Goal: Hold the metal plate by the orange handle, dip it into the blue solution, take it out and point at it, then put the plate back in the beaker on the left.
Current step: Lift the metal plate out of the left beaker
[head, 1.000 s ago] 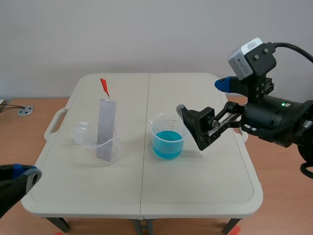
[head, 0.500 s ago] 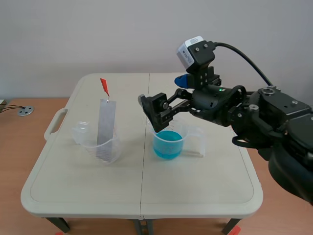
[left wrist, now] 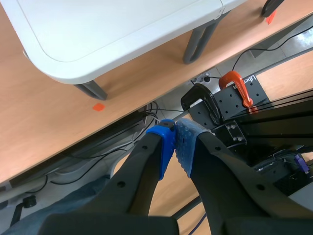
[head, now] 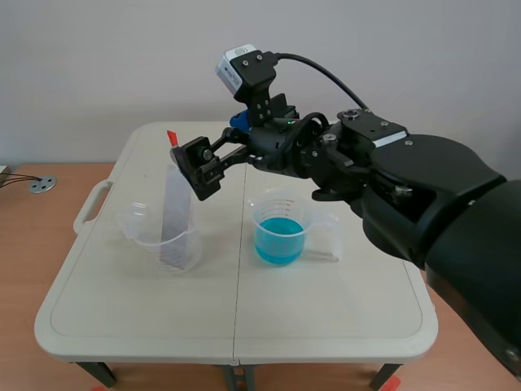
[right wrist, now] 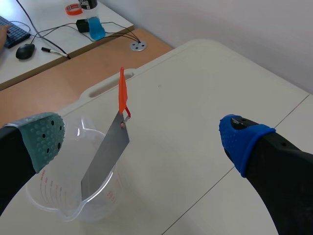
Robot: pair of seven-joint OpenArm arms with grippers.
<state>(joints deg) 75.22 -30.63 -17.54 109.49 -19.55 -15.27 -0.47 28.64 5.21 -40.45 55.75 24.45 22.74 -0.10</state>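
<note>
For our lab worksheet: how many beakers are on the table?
2. A clear beaker at the left of the table holds the metal plate; a beaker of blue solution stands right of the middle. None looks hidden.

Plain pale wall [head: 122, 57], wood desk top, cream folding table [head: 326, 326] on grey legs [head: 98, 373], cables [head: 12, 179], round desk socket [head: 42, 185], white side desk [right wrist: 51, 19].

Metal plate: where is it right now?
In the scene view, the metal plate stands tilted in the clear beaker on the table's left half, orange handle up, with the open right gripper near its top.
</note>
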